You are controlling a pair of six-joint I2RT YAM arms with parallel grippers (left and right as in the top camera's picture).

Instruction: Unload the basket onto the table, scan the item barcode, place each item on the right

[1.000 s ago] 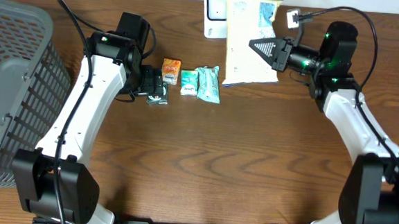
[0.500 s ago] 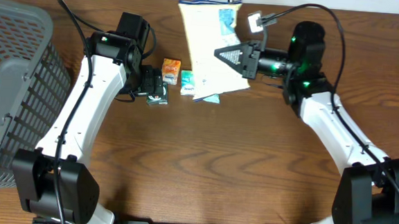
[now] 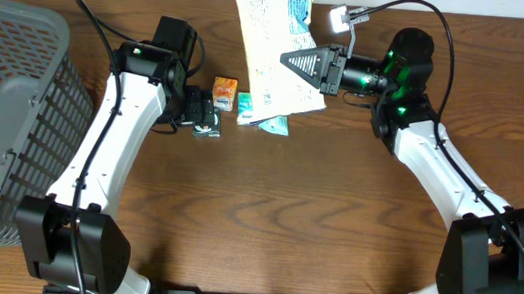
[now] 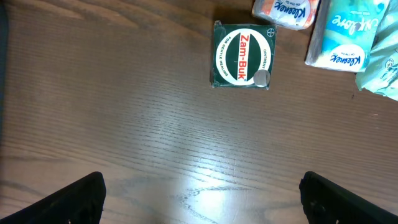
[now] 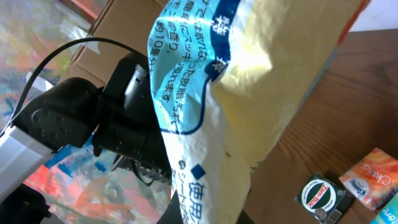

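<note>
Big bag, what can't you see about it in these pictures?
- The bag: right wrist view shows only part.
- Its barcode: print too small overhead to find.
- The right pincer: fingers mostly hidden by the bag in the right wrist view.
- The tissue pack: partly under the bag overhead.

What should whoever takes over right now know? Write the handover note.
Left gripper: open, empty, beside the Zam-Buk tin, not touching it.
Right gripper: shut on the cream-and-blue bag, held tilted above the table.
Orange packet and tissue packs lie next to the tin; grey basket at far left.
Done: bag picked up.
Left: its barcode scan, which nothing here shows done.
</note>
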